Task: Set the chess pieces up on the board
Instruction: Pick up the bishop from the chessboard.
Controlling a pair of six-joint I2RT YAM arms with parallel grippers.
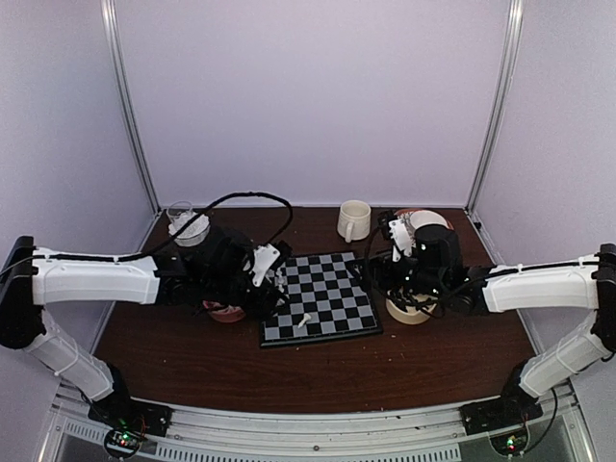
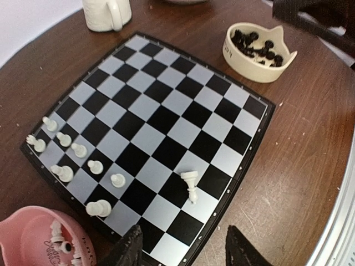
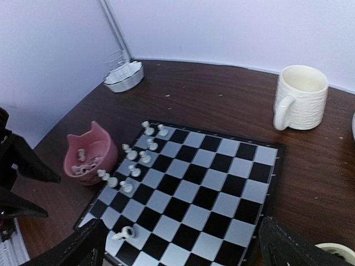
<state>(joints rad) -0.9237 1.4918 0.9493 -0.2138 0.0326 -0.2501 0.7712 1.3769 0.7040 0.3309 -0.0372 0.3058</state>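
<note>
I judge I'm on the white side: several white chess pieces (image 2: 66, 149) stand along the board (image 2: 166, 119)'s left edge, and one white piece (image 2: 190, 185) lies toppled. My left gripper (image 2: 183, 244) hovers near it, fingers parted and empty. My right gripper (image 3: 183, 244) is spread wide, empty. The next move calls for gripping the toppled piece and standing it upright.

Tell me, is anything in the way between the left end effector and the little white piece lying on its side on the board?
No, nothing visible is in the way. The tipped white piece lies on the board just ahead of the left end effector, with only bare squares between them.
</note>
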